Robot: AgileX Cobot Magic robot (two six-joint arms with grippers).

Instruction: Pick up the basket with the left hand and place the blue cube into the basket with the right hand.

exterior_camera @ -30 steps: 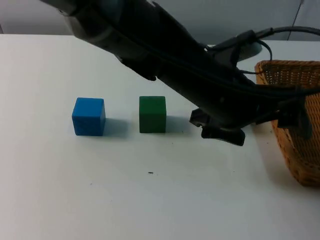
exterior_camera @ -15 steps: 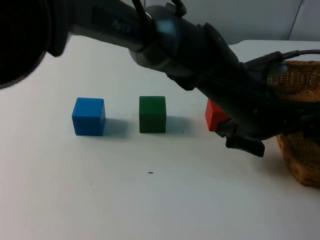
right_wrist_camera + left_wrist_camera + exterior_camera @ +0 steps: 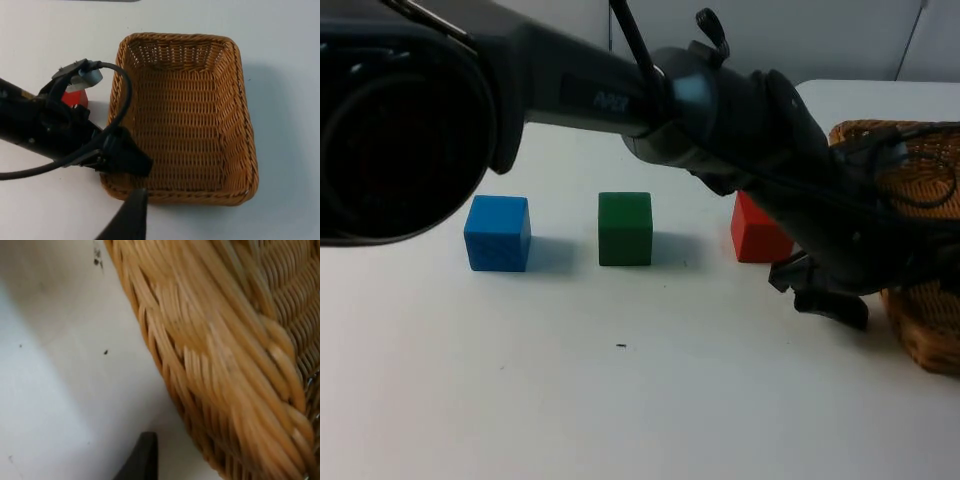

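In the top view the left arm reaches across the white table (image 3: pixel 620 420) so that the left gripper (image 3: pixel 830 298) sits at the near wall of the wicker basket (image 3: pixel 920 320); whether its fingers are spread or closed I cannot tell. The blue cube (image 3: pixel 498 233) stands well apart at the far side, beside a green cube (image 3: pixel 625 229) and a red cube (image 3: pixel 756 232). White lettering on the arm is too blurred to read. In the left wrist view the basket's woven rim (image 3: pixel 225 365) lies just beside a fingertip. In the right wrist view the right arm waits above the basket (image 3: pixel 200 115), with the left gripper (image 3: pixel 127 159) at its rim. Judging by this, the basket pickup is in hand; next comes closing on the rim and lifting.
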